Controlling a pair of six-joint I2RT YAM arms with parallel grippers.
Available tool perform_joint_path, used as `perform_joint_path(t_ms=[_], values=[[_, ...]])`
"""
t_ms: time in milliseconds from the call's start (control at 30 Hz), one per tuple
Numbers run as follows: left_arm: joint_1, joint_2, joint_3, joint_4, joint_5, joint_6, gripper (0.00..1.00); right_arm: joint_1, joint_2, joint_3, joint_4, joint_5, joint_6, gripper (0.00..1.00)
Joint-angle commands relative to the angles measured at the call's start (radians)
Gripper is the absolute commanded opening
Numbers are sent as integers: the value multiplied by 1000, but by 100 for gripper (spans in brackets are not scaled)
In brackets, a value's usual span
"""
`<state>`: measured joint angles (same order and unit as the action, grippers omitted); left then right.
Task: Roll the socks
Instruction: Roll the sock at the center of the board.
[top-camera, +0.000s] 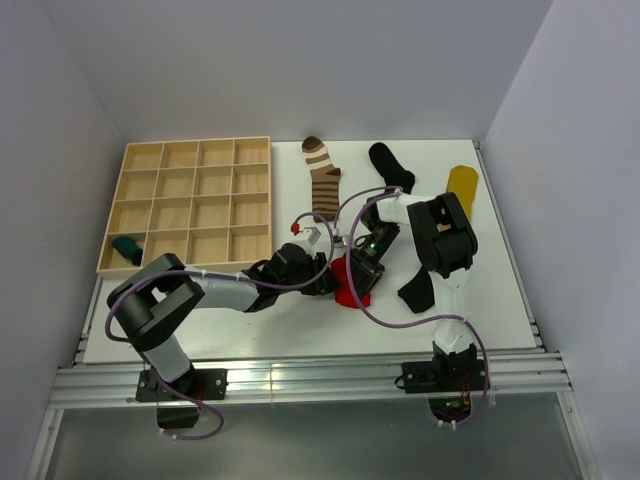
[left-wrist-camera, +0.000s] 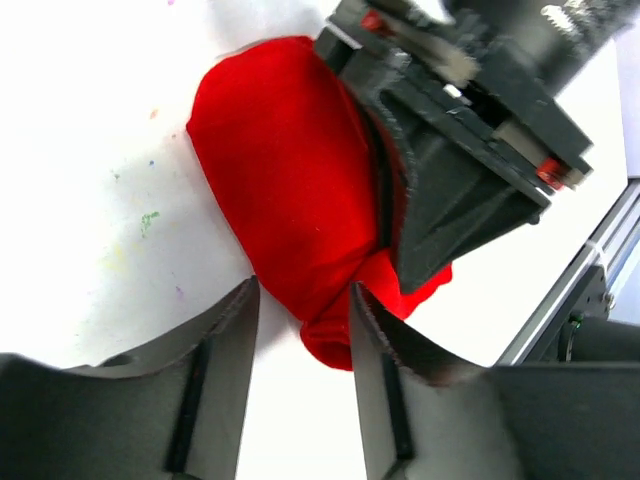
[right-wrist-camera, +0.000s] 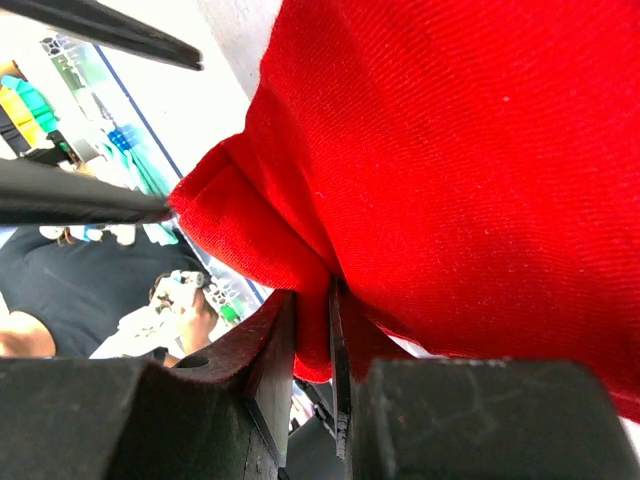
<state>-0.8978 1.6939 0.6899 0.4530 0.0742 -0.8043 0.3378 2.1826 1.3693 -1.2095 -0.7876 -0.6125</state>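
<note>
A red sock (top-camera: 350, 287) lies bunched on the white table in front of the arms. My right gripper (right-wrist-camera: 313, 320) is shut on a fold of the red sock (right-wrist-camera: 450, 150); it also shows in the top view (top-camera: 358, 268). My left gripper (left-wrist-camera: 303, 310) is open, and the sock's rolled end (left-wrist-camera: 330, 335) sits between its fingers, against the right one; it reaches in from the left in the top view (top-camera: 328, 280). A brown-cream striped sock (top-camera: 322, 178), a plain black sock (top-camera: 392, 165) and a yellow sock (top-camera: 462, 185) lie flat at the back.
A wooden compartment tray (top-camera: 190, 150) stands at the back left, with a rolled teal sock (top-camera: 126, 249) in its near-left cell. Another dark sock (top-camera: 417, 290) lies under the right arm. The table's metal front rail (top-camera: 300, 380) runs along the near edge.
</note>
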Motion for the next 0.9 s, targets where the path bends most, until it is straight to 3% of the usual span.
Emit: perform_joint_path(t_ms=[0,400,867], values=[[5,-60,-10,75,36,97,48,4,9,22,159,129,-29,18],[3,-10,10,127,239,208,49,4,16,30,150,134,-23,18],[-3,58,10,138,243,206,50,10,22,33,151,139,-10,18]])
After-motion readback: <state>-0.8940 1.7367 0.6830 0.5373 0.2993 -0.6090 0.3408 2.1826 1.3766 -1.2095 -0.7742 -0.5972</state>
